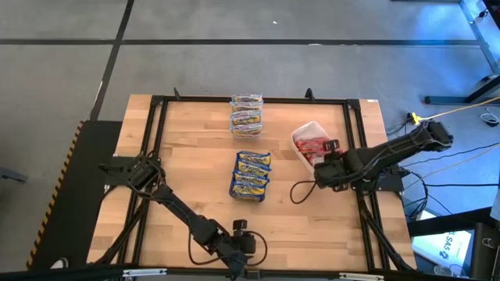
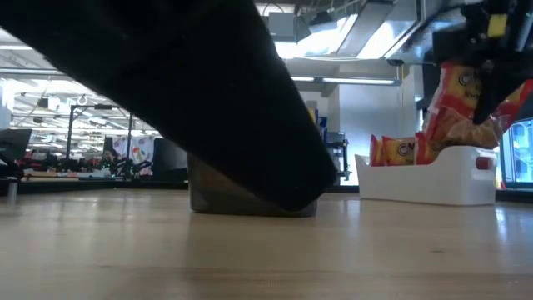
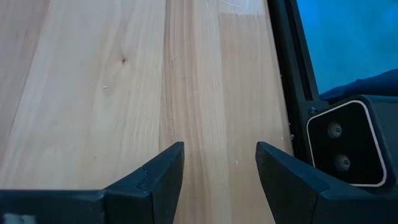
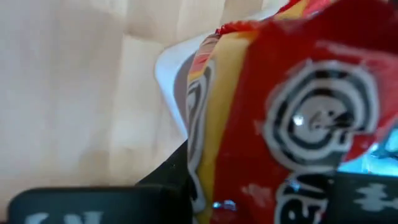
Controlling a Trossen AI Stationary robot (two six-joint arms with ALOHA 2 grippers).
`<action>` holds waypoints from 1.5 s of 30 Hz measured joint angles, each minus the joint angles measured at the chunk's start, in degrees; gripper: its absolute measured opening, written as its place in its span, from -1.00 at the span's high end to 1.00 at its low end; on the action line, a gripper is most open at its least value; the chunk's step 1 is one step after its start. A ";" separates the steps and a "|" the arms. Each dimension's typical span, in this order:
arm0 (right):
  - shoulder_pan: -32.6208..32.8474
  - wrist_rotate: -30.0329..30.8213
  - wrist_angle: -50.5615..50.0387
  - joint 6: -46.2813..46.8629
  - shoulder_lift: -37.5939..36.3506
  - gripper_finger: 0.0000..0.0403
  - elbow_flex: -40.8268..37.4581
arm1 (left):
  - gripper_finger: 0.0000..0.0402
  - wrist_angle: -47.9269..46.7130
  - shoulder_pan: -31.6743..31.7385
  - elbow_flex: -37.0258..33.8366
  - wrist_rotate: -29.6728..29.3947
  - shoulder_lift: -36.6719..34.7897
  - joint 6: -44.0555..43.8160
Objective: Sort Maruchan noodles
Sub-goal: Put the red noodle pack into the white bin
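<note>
The left claw (image 3: pixel 219 171) sits low at 6 o'clock on the table (image 1: pixel 195 156), fingers wide with nothing between. Blue noodle packets (image 1: pixel 251 175) lie in the middle. At 3 o'clock the right claw (image 1: pixel 322 161) grips a red packet (image 2: pixel 456 98) over the white tray (image 1: pixel 298 133). More packets (image 1: pixel 246 114) lie at 12 o'clock.
</note>
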 joint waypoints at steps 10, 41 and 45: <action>-0.99 10.83 1.39 -5.47 0.80 0.54 -2.46 | 0.03 0.44 -0.13 0.00 0.01 0.00 -0.04; -17.75 -27.58 18.45 -3.61 0.81 0.54 -8.69 | 0.03 0.42 0.00 0.00 0.02 0.00 0.04; -17.57 -25.82 15.57 -6.48 2.11 0.54 -8.69 | 0.03 0.42 0.01 0.00 0.02 0.00 -0.28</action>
